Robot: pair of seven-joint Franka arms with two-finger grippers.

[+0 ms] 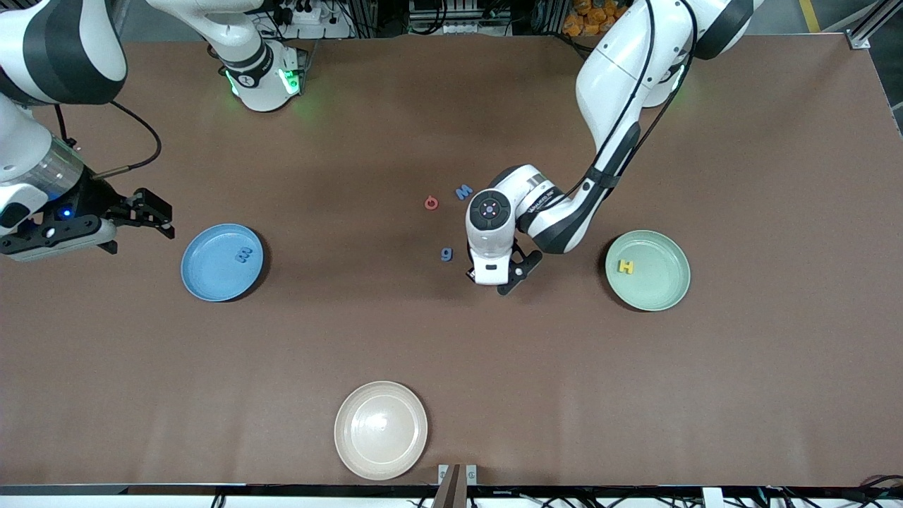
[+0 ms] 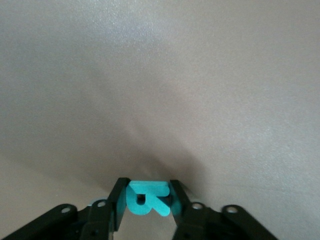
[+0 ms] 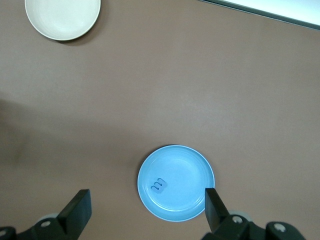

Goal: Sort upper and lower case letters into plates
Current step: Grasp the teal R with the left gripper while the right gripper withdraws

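Note:
In the left wrist view a teal letter R [image 2: 146, 198] sits between the fingers of my left gripper [image 2: 147, 192], which is closing on it. From the front, the left gripper [image 1: 502, 279] is low at the table's middle and its hand hides the teal letter. A blue g [image 1: 446, 254] lies beside it. A blue M [image 1: 463, 191] and a red letter [image 1: 431, 203] lie farther from the camera. The blue plate [image 1: 211, 282] holds a blue m [image 1: 244, 255]. The mint green plate [image 1: 659, 293] holds a yellow H [image 1: 626, 266]. My right gripper [image 1: 156, 214] hangs open and empty beside the blue plate [image 3: 185, 200].
A beige plate [image 1: 381, 458] sits near the table's front edge, also in the right wrist view as the beige plate [image 3: 62, 17]. Bare brown tabletop lies between the plates. The left arm's forearm stretches over the table between the loose letters and the green plate.

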